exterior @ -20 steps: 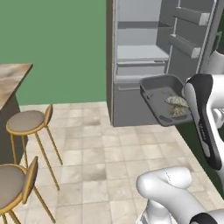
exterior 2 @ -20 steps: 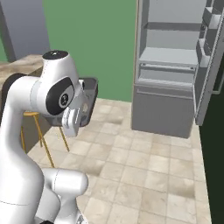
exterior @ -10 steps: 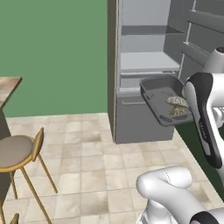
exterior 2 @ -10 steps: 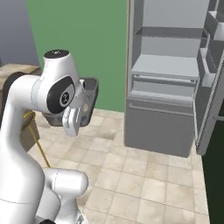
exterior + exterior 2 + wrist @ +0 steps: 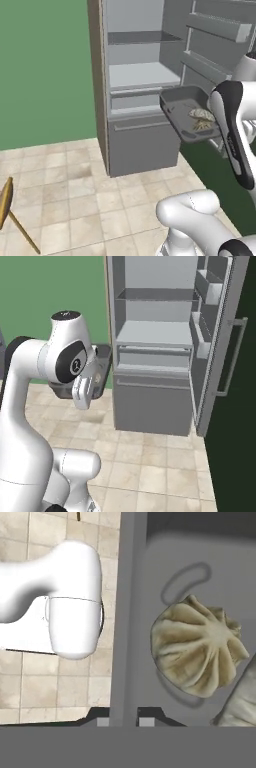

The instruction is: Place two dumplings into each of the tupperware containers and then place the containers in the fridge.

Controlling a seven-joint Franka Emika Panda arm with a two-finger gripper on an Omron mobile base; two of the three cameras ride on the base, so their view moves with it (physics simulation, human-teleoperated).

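Note:
My gripper (image 5: 125,718) is shut on the rim of a dark grey tupperware container (image 5: 190,572), one fingertip on each side of its wall. Inside lies a pleated tan dumpling (image 5: 200,652), with the edge of a second dumpling (image 5: 242,707) at the lower right. In the left base view the container (image 5: 182,112) hangs level in the air beside my forearm, with the dumplings (image 5: 201,116) at its right end. It hangs well short of the open fridge (image 5: 140,75), higher than the drawer below the lower shelf. In the right base view the container (image 5: 102,363) shows behind my hand, left of the fridge (image 5: 150,331).
The fridge door (image 5: 220,336) stands open to the right, with bins on its inner side. Pale grey shelves and a large lower drawer (image 5: 145,142) face me. A stool's edge (image 5: 7,205) shows at the far left. The floor is tiled and the wall green.
The whole picture has shifted: the base has driven toward the fridge, so the counter and stools slid off to the left. The container stays in my shut gripper.

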